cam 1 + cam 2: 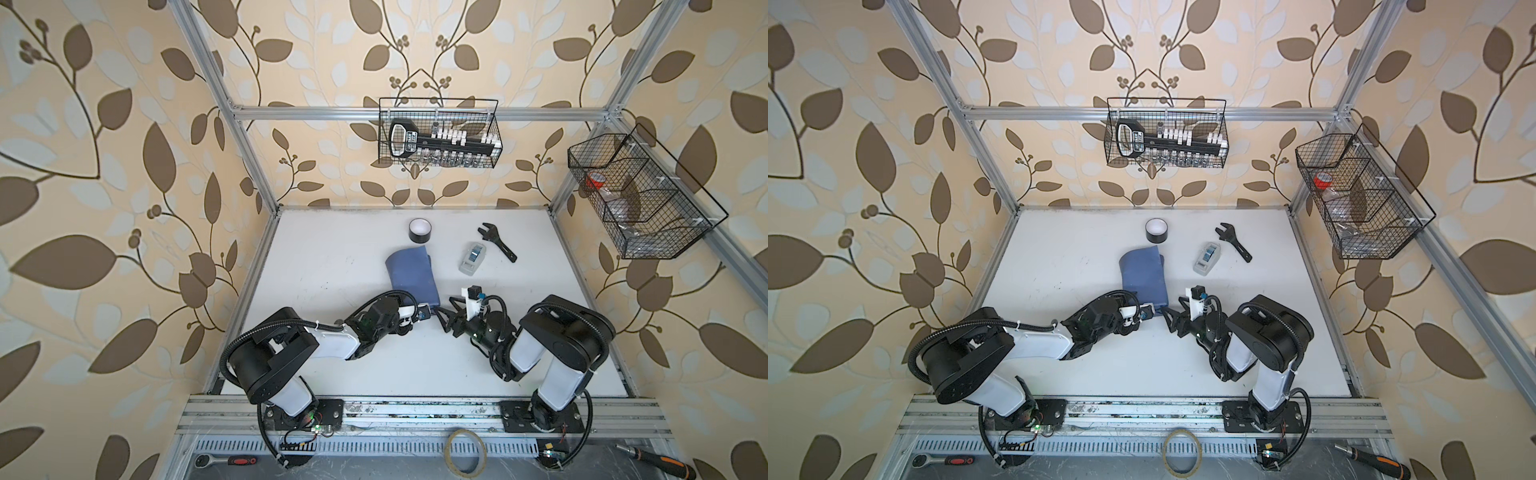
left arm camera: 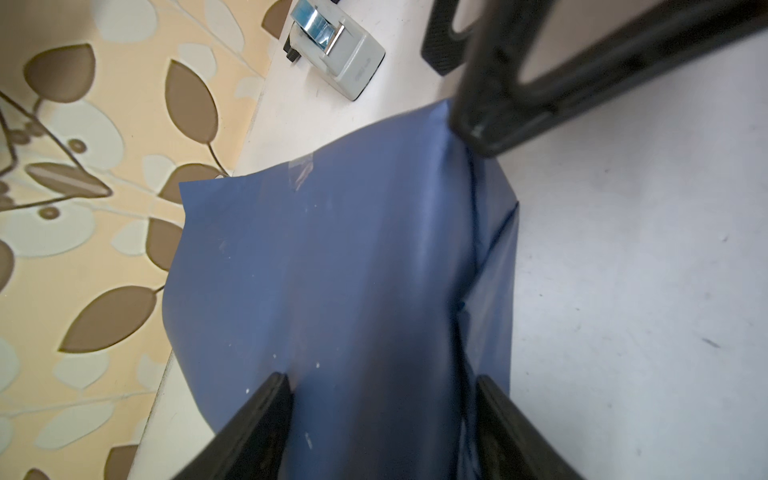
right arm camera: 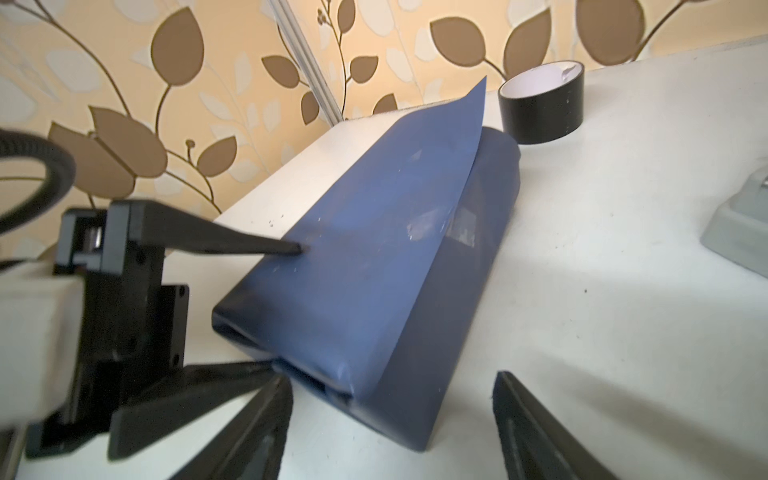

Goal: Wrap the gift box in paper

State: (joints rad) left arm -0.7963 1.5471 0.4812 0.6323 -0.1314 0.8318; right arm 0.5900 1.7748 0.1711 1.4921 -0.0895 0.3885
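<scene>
- The paper is a thin sheet wrapped slate-side out round the gift box, which is hidden inside it. The bundle lies flat on the bench, straight ahead of the right claw and running away from it.
- How it should handle, judging by look:
  - The bundle is light, and the sheet is limp and smooth.
  - The paper is likely to slide under hard fingers and to crease or tear if nipped at an edge.
  - Only the box within gives it any stiffness.
  - The end nearest both claws looks open and hollow, so a squeeze there would probably crush it.
- A long flap lies loose along the top, lifting at the end farthest from the right claw. A clear tape patch shows just under its edge.
- The best hold, I judge, is to press flat on the top where the box backs the paper, or to pinch the flap's free edge. The hollow end is the place to avoid.
- The left claw is turned on its side, with the arm reaching low across the bench.
  - One finger touches the top of the paper; the other runs along the bench to the open end.
  - The bundle sits between the jaws, but I cannot tell whether they clamp it or only bracket it.
- The right claw has its jaws spread wide and holds nothing. It sits low over the bench, just short of the bundle's near corner, and faces the left claw across that end.
- A black tape roll stands beyond the bundle's far end, well ahead of the right claw.
</scene>
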